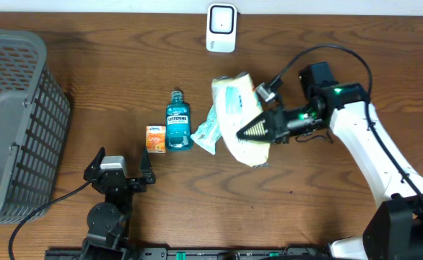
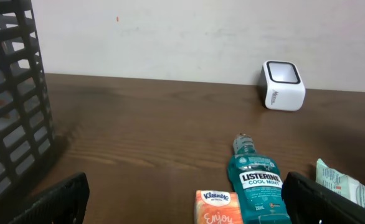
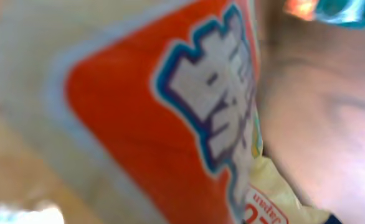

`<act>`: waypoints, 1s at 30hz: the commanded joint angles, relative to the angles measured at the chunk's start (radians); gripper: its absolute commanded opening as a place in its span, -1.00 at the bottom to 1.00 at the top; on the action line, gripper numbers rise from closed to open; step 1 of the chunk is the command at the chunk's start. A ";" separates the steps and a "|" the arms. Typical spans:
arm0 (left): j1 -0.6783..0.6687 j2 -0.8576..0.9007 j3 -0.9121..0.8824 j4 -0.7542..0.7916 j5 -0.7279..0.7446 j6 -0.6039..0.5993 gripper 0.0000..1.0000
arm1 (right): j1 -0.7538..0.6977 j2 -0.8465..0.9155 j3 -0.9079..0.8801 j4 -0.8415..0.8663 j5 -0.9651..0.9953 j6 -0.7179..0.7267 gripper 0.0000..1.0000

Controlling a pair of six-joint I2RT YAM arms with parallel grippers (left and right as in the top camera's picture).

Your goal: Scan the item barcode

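A large cream snack bag point(image 1: 239, 108) with a pale green face is the item, held up tilted above the table's middle. My right gripper point(image 1: 249, 132) is shut on its right side. In the right wrist view the bag point(image 3: 139, 106) fills the frame with an orange panel and white lettering, hiding my fingers. No barcode shows in any view. The white scanner point(image 1: 221, 27) stands at the back edge, also seen as the white scanner point(image 2: 283, 85) in the left wrist view. My left gripper point(image 1: 118, 175) rests open near the front edge, holding nothing, its dark fingers point(image 2: 59, 200) spread wide.
A blue Listerine bottle point(image 1: 178, 121), an orange Kleenex pack point(image 1: 155, 139) and a white-and-teal packet point(image 1: 206, 131) lie left of the bag. A grey mesh basket point(image 1: 16, 123) stands at the far left. A black cable loops above the right arm.
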 commanded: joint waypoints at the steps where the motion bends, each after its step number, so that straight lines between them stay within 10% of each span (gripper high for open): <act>1: -0.001 -0.005 -0.021 -0.033 -0.005 0.002 0.95 | -0.031 -0.006 0.015 -0.002 -0.187 0.385 -0.97; 20: -0.001 -0.005 -0.021 -0.033 -0.005 0.002 0.95 | -0.116 -0.006 0.015 -0.006 -0.187 0.900 -0.98; 30: -0.001 -0.005 -0.021 -0.033 -0.005 0.002 0.95 | -0.103 -0.006 0.015 0.290 0.314 0.314 -0.98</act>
